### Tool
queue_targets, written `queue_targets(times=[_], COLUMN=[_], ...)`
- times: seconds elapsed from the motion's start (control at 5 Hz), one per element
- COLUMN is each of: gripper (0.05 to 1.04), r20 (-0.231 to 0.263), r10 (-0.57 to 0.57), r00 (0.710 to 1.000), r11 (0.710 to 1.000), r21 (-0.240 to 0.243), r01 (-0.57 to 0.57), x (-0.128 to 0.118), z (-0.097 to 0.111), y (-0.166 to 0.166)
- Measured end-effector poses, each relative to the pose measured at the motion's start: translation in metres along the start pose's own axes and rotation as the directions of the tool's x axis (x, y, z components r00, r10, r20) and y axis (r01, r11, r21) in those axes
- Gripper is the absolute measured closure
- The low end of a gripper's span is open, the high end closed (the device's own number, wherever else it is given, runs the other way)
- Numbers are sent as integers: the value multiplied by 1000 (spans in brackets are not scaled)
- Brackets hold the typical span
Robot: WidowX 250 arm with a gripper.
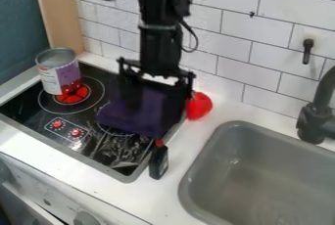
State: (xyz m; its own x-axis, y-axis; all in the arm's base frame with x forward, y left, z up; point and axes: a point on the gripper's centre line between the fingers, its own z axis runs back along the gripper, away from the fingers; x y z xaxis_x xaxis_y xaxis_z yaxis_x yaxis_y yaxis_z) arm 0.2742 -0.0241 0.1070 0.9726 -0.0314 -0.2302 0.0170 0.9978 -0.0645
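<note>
The black gripper (155, 75) hangs down over the right part of the stove, near the tiled wall. Directly below it, against its lower end, is a dark purple cloth (140, 114) that covers part of the black stovetop. Whether the gripper holds the cloth or is only in front of it, I cannot tell. Just right of the cloth a round red object (199, 105) rests on the counter. A small black item (158, 162) with a red part stands out below the cloth's lower right corner, at the stove's edge.
An open can (59, 72) with a purple and red label stands on the rear left burner of the stove (64, 143). At the right, a grey sink (222, 190) is set into the white counter, with a dark faucet (315, 116) behind it. Tiles line the back wall.
</note>
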Motion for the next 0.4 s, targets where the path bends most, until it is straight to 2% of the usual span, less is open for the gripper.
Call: queue_targets(times=[0.2,0.4], gripper=[83,83], r20=[30,56], r10=[24,72], r00=[999,996], r11=[989,978], r21=[142,191], r01=[-28,-82], x=[-12,-14], z=[9,14], y=[23,60])
